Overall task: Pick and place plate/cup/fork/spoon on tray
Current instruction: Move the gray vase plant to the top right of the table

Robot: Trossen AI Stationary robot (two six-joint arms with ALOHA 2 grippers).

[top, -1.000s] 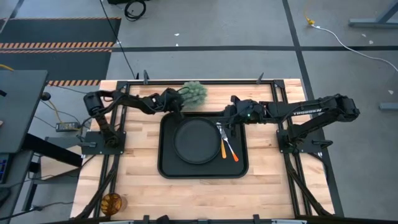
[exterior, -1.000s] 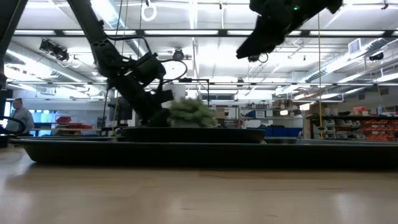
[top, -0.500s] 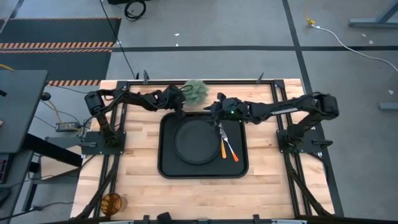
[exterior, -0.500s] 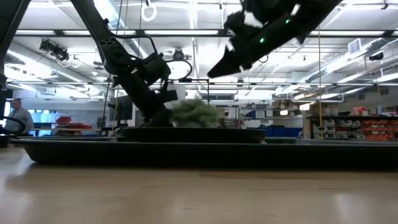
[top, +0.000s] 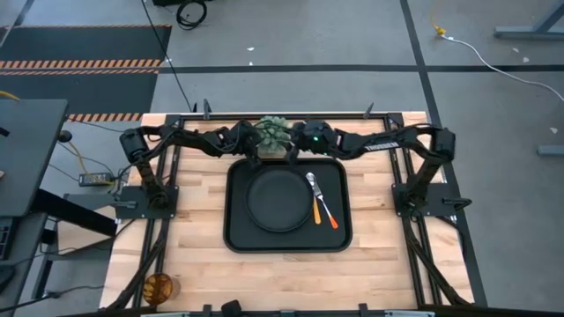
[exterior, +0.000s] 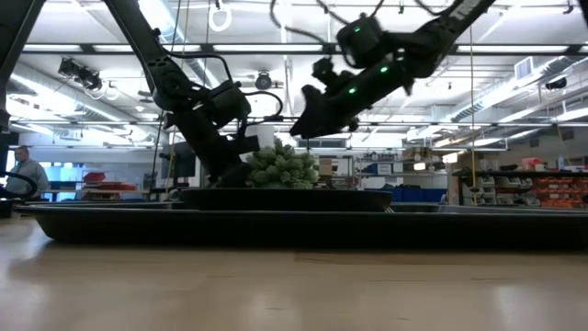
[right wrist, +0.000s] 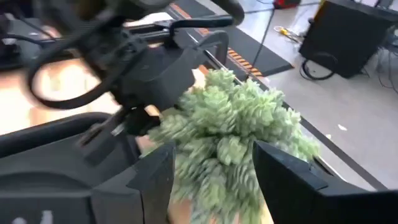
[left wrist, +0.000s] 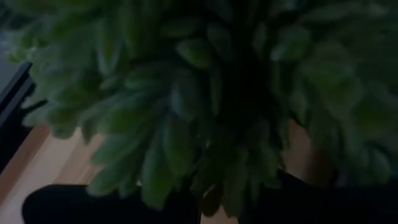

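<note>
The black tray [top: 240, 231] lies mid-table with the round black plate [top: 280, 201] on it. The fork and spoon [top: 319, 201] lie crossed on the tray, right of the plate. The amber cup [top: 159, 286] stands at the table's near left corner. A green plant ball [top: 271, 134] sits just beyond the tray's far rim. My left gripper [top: 254, 143] is shut on the ball. My right gripper [top: 290, 150] is open, close to the ball's right side and a little above it [exterior: 303, 127]. In the right wrist view its fingers [right wrist: 152, 180] stand wide apart with the ball [right wrist: 236, 137] ahead of them. My left gripper holds the plant ball by its left side [right wrist: 163, 127], with leaves [left wrist: 186, 155] between its two fingers. It comes from the table's left, slanting downward [exterior: 241, 170]. The leaves hide the exact place of contact. The plate hides the ball's underside in the low view.
The table's frame rails run along the far edge [top: 291, 115] right behind the plant ball. Bare wood lies left [top: 194, 220] and right [top: 374, 220] of the tray. A person [exterior: 32, 175] is in the room far behind the table.
My right gripper has swung from over the tray's right part toward the table's left and far edge and has come down close to the plant ball. My left gripper has kept its hold; the ball has shifted slightly.
</note>
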